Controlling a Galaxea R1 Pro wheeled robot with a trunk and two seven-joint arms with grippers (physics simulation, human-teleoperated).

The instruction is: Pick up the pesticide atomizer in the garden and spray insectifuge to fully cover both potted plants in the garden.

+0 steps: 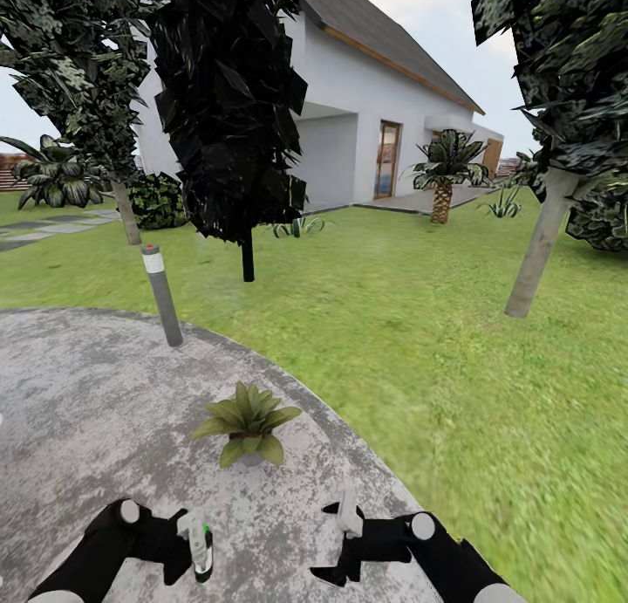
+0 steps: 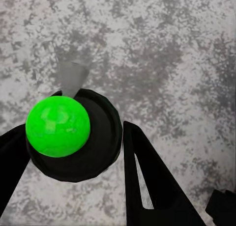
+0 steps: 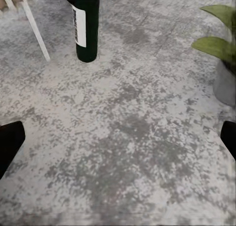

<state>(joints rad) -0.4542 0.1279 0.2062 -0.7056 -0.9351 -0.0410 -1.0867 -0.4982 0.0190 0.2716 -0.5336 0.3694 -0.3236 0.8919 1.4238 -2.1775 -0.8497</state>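
Note:
My left gripper is shut on the pesticide atomizer, held upright just above the paving. In the left wrist view the atomizer shows from above as a dark round top with a bright green knob and a grey trigger, between the black fingers. The right wrist view shows its dark-green body with the white label. One potted plant, a low green rosette in a grey pot, stands on the paved circle just ahead of both grippers. My right gripper is open and holds nothing, beside the left one.
A grey bollard light stands at the paving's far edge. Lawn spreads ahead and to the right, with tree trunks, a palm, bushes and a white house behind.

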